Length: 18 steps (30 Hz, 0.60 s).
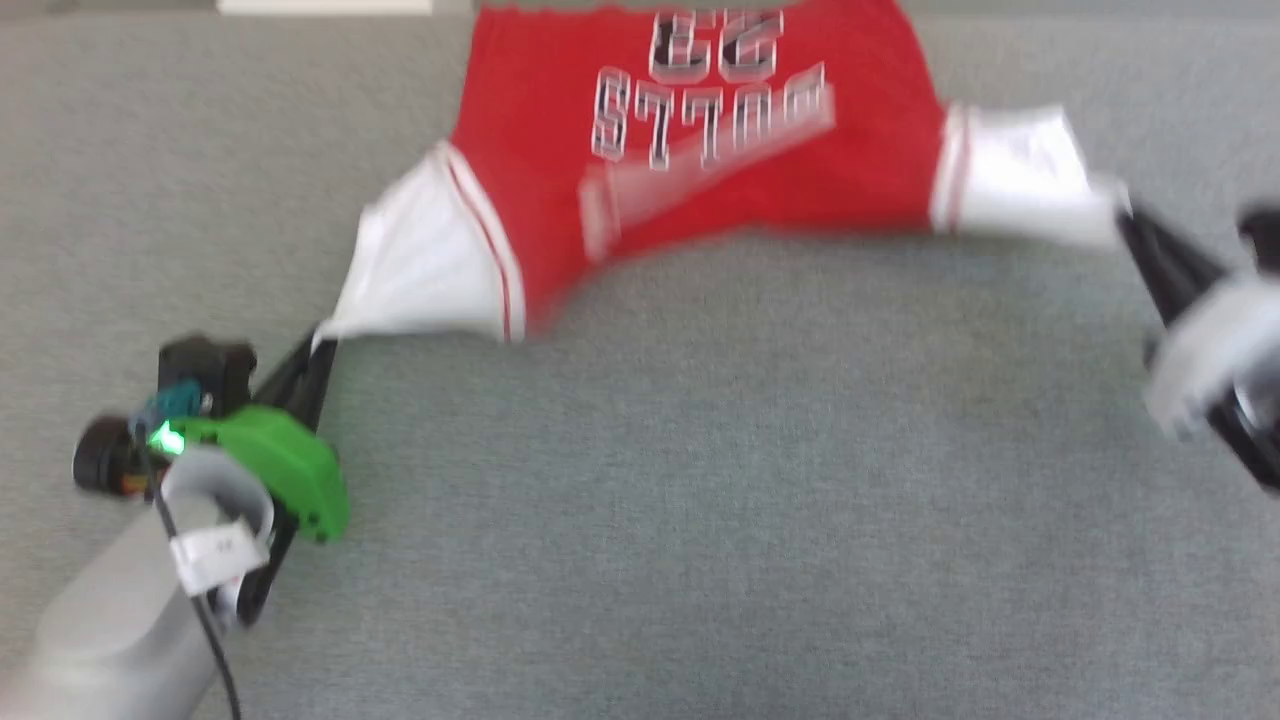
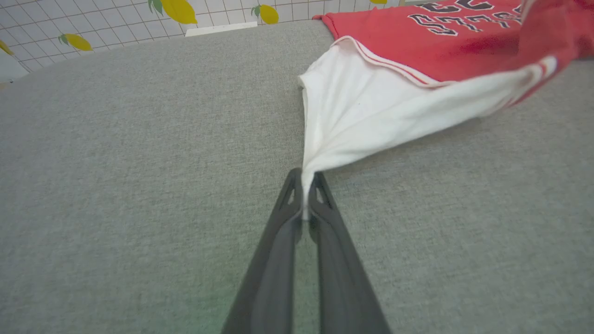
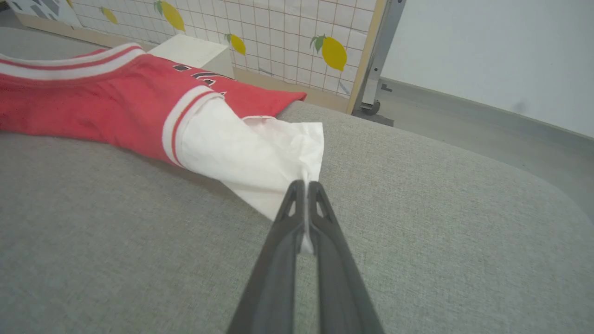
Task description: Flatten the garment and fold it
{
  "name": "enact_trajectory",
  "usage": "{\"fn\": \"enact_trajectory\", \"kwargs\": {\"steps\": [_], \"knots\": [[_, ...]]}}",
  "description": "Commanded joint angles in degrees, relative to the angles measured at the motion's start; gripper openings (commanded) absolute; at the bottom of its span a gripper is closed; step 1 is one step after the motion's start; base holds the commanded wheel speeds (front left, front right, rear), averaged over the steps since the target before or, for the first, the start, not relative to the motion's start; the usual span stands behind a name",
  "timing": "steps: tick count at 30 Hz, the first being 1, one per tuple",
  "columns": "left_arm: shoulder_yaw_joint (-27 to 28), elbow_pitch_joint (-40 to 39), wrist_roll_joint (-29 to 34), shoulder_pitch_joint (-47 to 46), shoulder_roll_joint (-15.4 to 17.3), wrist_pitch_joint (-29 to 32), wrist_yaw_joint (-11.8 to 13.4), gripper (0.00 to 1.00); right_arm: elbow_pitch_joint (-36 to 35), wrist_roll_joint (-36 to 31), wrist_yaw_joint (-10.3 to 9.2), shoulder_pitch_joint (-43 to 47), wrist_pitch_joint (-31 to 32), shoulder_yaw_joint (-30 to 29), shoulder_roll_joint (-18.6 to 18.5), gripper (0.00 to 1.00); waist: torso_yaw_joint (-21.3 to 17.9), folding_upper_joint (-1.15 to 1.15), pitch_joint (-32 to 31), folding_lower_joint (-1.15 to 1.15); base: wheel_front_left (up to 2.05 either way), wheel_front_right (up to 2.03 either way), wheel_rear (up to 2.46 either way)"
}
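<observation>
- The left pincer point(image 1: 325, 345) is pressed together on the tip of the shirt's point(image 1: 560, 200) white left sleeve point(image 1: 425, 265). In the left wrist view the cloth gathers into a bunch between the left pincer's point(image 2: 305, 178) two dark fingers point(image 2: 278, 241).
- From that pinch the left sleeve point(image 2: 362, 116) fans out ahead of the tips and to their right. It runs into the red body of the shirt point(image 2: 417, 51).
- The right pincer point(image 1: 1125, 215) is likewise closed on the outer edge of the white right sleeve point(image 1: 1020, 180). In the right wrist view a sliver of white cloth shows between the right pincer's point(image 3: 306, 188) fingers point(image 3: 278, 260).
- The right sleeve point(image 3: 236, 157) spreads ahead of those tips and to their left. The red shirt point(image 3: 93, 106) lies farther left.
- The shirt hangs stretched between the two pincers over the grey tabletop point(image 1: 700, 500), beyond both sets of fingertips.
- Its near red edge bows away from the pincers.
- The black, white-outlined print point(image 1: 710, 110) faces up. In the head view it reads upside down and is blurred.
- Red and white striped trim point(image 3: 181, 120) sits where each sleeve joins the body.
- Beyond the shirt, past the far edge of the tabletop, stands a tiled wall with lemon pictures point(image 3: 287, 28).
- A white box point(image 3: 195, 51) sits at the foot of that wall.
</observation>
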Motion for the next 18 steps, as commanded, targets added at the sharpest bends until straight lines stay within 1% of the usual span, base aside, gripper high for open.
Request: {"fn": "enact_trajectory", "kwargs": {"steps": [1, 4, 9, 13, 18], "knots": [[0.00, -0.78, -0.90, 1.98, 1.49, 0.87, 0.81, 0.00, -1.50, 1.12, -0.09, 2.77, 0.85, -0.09, -2.08, 0.00, 1.78, 0.00, -4.38, 0.01, 0.00, 0.00, 0.00], [-0.23, -2.64, -2.06, 5.28, 3.16, 2.52, 1.66, 0.00, -3.70, 3.24, -0.09, 8.83, 3.47, -0.41, -5.29, 0.00, 2.20, 0.00, -5.69, 0.01, 0.00, 0.00, 0.00], [-0.69, -5.04, -3.80, 10.09, 4.82, 4.60, 3.34, 0.00, -6.62, 6.96, -0.09, 16.72, 9.02, -1.06, -7.54, 0.00, 2.58, 0.00, -7.98, 0.01, 0.00, 0.00, 0.00], [-1.01, -6.84, -5.74, 14.26, 5.97, 6.11, 4.15, 0.00, -10.38, 8.96, -0.09, 22.45, 14.97, -0.15, -9.83, 0.00, 2.70, 0.00, -9.67, 0.01, 0.00, 0.00, 0.00], [-1.87, -10.20, -8.66, 19.79, 7.98, 9.28, 4.60, 0.00, -14.82, 14.03, -0.09, 30.06, 24.10, -1.89, -12.27, 0.00, 2.94, 0.00, -11.20, 0.01, 0.00, 0.00, 0.00]]}}
